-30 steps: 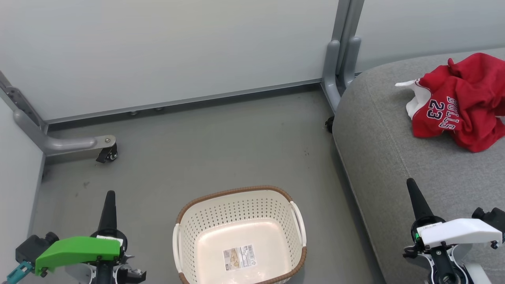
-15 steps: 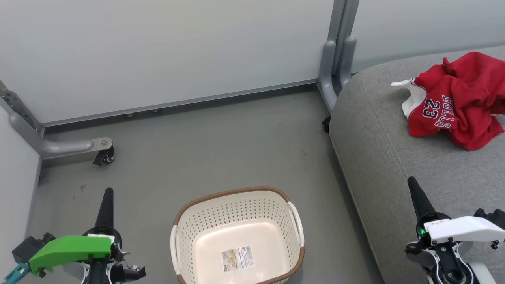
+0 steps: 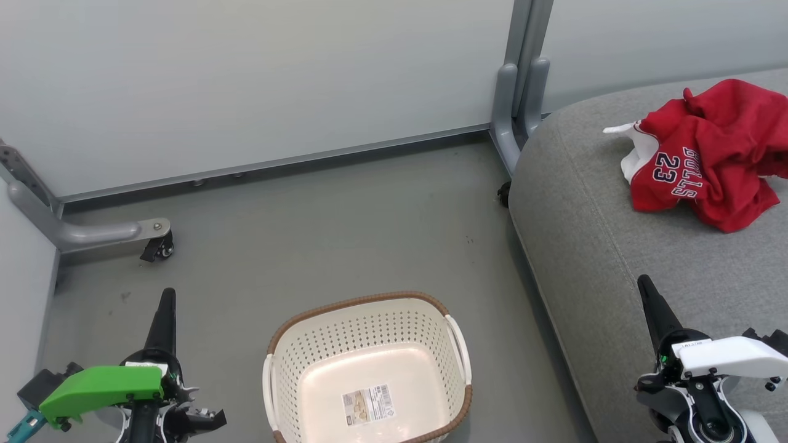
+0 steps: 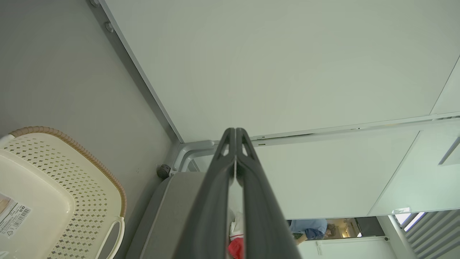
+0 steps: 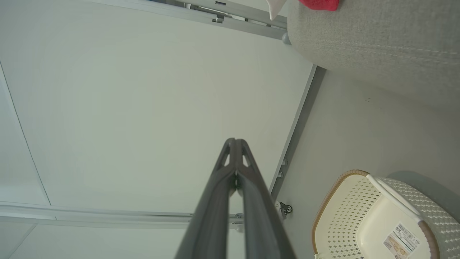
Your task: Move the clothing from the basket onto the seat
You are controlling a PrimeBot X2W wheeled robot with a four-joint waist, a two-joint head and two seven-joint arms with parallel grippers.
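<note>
The red clothing (image 3: 708, 157), marked 23, lies crumpled on the grey seat (image 3: 591, 221) at the far right; a red scrap (image 5: 318, 3) of it also tops the right wrist view. The cream basket (image 3: 369, 369) with a brown rim stands on the floor at the bottom centre, holding nothing but a label (image 3: 368, 403). My left gripper (image 3: 166, 295) is shut and hangs left of the basket. Over the seat's front part, my right gripper (image 3: 643, 283) is shut too. Both wrist views show the fingers pressed together, left gripper (image 4: 235, 131) and right gripper (image 5: 234, 141), with nothing between them.
Pale partition panels (image 3: 246, 80) wall in the grey floor (image 3: 332, 234). A grey foot with a caster (image 3: 157, 246) stands at the left, and a grey post (image 3: 517, 92) meets the seat's corner. A person (image 4: 309, 228) shows far off in the left wrist view.
The whole head picture has shifted a little left and turned slightly, so the camera has moved. Both grippers stay shut and the clothing lies as before.
</note>
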